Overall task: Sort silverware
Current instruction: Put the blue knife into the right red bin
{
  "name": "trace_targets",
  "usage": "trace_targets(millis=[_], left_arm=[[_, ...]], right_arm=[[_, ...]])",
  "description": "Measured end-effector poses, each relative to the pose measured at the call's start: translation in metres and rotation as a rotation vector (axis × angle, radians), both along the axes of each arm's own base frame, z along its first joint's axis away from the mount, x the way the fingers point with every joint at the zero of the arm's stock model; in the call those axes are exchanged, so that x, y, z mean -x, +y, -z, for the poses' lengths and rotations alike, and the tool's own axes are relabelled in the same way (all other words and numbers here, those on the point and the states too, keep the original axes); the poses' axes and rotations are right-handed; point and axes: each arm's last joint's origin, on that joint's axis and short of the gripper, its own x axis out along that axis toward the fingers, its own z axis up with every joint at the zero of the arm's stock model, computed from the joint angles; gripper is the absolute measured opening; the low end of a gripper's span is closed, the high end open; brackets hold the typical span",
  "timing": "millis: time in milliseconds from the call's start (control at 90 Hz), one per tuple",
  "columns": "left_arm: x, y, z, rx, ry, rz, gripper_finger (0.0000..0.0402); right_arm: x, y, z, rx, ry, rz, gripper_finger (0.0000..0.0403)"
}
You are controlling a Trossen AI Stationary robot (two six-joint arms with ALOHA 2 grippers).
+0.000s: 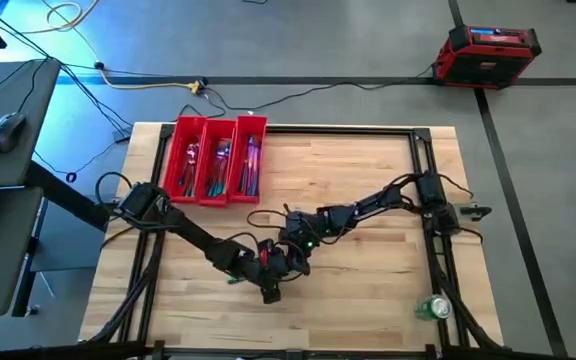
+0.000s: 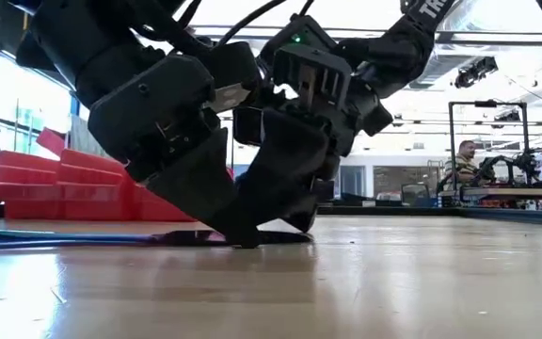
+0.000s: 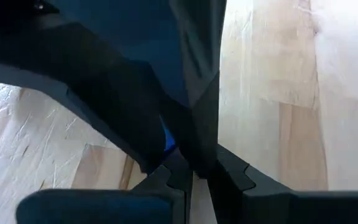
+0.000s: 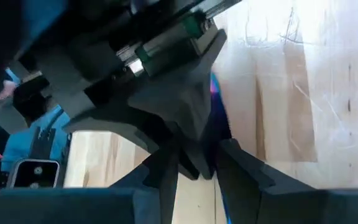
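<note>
Both hands, left hand (image 1: pixel 271 290) and right hand (image 1: pixel 295 262), meet low; grip unclear. Three red trays (image 1: pixel 214 160), maybe full.

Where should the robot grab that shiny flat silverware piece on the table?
Best by its slim handle, pinched across its width, straight down from above: the silverware piece lies flat on the table, so only thin edges offer purchase. Left end effector and right end effector are both down at it.
</note>
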Motion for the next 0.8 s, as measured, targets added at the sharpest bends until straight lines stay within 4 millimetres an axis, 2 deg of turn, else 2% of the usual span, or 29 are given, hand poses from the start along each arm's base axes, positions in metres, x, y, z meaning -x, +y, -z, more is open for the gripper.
trace_targets(millis=[211,500,800], left_arm=[[0.0,-0.001,0.001,-0.004,-0.002,0.001,0.0023],[0.005,-0.01,-0.002,-0.009,0.001,0.032,0.0023],[0.007,-0.011,-0.002,0.0,0.023,0.041,0.0023]], right_arm=[[0.0,0.003,-0.001,-0.017,-0.028,-0.042,0.0091],[-0.012,0.003,-0.01,-0.06,-0.039,-0.094,0.0091],[-0.01,0.005,-0.011,-0.137,-0.01,-0.16,0.0091]])
